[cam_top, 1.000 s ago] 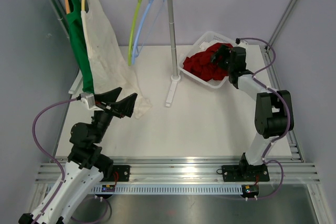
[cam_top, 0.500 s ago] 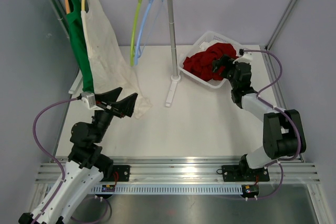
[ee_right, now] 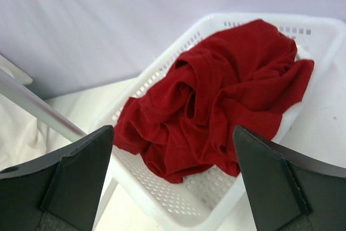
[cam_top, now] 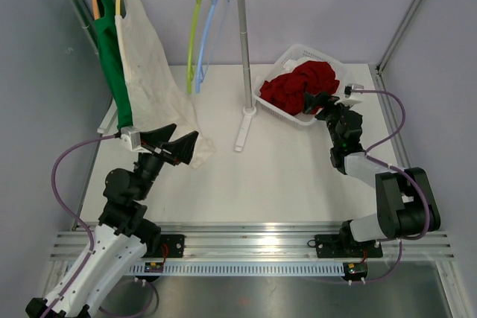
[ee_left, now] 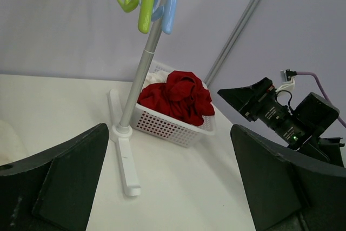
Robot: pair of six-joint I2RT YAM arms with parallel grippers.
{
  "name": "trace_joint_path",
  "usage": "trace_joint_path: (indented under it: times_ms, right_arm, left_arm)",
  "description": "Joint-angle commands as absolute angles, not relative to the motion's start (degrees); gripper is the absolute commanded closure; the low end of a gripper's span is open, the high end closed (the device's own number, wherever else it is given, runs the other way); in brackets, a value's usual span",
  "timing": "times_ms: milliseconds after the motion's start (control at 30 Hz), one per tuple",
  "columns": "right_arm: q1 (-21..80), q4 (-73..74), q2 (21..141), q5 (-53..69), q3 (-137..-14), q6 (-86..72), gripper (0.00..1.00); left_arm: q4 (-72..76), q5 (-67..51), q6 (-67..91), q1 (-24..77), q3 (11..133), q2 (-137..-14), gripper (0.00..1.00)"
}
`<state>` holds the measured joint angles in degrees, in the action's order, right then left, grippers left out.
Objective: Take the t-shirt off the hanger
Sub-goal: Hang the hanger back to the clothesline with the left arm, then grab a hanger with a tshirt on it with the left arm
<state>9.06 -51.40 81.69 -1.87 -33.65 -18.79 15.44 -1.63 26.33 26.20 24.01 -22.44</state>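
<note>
A cream t-shirt [cam_top: 153, 72] on a yellow hanger and a green t-shirt [cam_top: 112, 57] on an orange hanger hang at the left end of the rail. My left gripper [cam_top: 184, 134] stands open beside the cream shirt's lower hem, holding nothing; the left wrist view shows the rack's foot and the white basket between the left gripper's [ee_left: 168, 133] fingers. A red t-shirt [ee_right: 216, 96] lies crumpled in the white basket [ee_right: 178, 198]. My right gripper [ee_right: 173, 128] is open and empty just in front of that basket; from above, the right gripper [cam_top: 319, 99] sits at the basket's near side.
Two bare hangers, lime green [cam_top: 195, 35] and blue [cam_top: 212, 20], hang near the rail's right end. The rack's upright pole [cam_top: 244, 42] and its white foot [cam_top: 244, 128] stand mid-table. The basket [cam_top: 309, 50] is at the back right.
My right gripper has drawn back from over the basket toward the near right, with the red t-shirt left inside. My left gripper has shifted slightly right.
</note>
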Motion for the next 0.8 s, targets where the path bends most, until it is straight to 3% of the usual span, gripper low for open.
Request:
trace_joint_path:
  times_ms: [0,333,433,567,767]
  right_arm:
    - [9.6,-62.5,79.9,-1.6,-32.7,-19.1,0.01]
    - [10.3,-58.8,77.9,-16.5,-33.3,-33.2,0.01]
    - [11.4,-50.6,74.9,-21.6,-34.8,-38.2,0.01]
    - [11.8,-42.5,72.7,-21.0,-37.7,-41.1,0.00]
    - [11.8,-46.1,69.7,-11.3,-36.0,-33.1,0.01]
  left_arm:
    - [16.4,-3.2,25.2,26.5,26.4,-22.9,0.01]
    - [15.9,-2.5,25.1,26.5,26.4,-22.1,0.01]
    - [15.9,-2.5,25.1,26.5,26.4,-22.3,0.01]
    - [15.6,-1.7,24.9,26.5,26.5,-22.2,0.01]
    - [14.2,-0.2,23.8,26.5,27.9,-22.4,0.01]
